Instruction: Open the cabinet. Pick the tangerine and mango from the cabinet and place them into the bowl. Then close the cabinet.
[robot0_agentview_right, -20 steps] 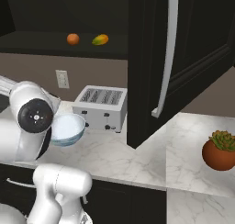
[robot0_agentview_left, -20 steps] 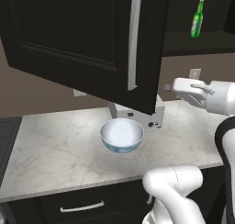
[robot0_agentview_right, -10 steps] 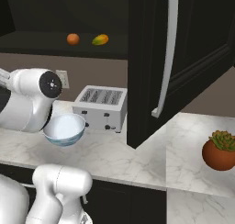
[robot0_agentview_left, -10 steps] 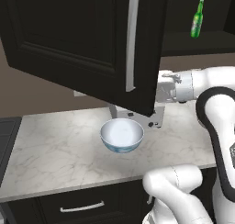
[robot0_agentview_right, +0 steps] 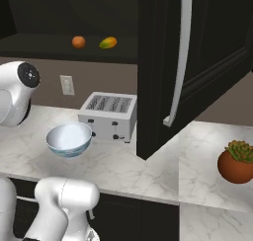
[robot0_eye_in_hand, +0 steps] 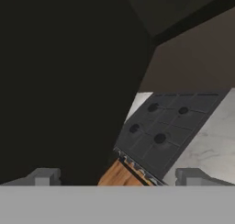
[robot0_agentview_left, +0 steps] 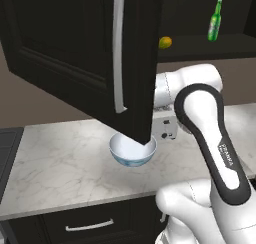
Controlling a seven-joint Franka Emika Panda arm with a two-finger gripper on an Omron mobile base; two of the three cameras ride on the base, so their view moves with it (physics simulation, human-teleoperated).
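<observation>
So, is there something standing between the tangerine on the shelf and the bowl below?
Nothing visible. The tangerine sits beside the mango on the open cabinet shelf; the bowl stands lower on the counter, with only the toaster beside it.

Silver toaster, potted plant, green bottle, stovetop.

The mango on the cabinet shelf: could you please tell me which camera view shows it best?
The right base view: the mango lies in full sight on the open cabinet shelf, beside the tangerine. In the left base view only a small yellow-orange bit of fruit, probably the mango, peeks past the door's edge. The hand view looks at a dark door and a stovetop.
</observation>
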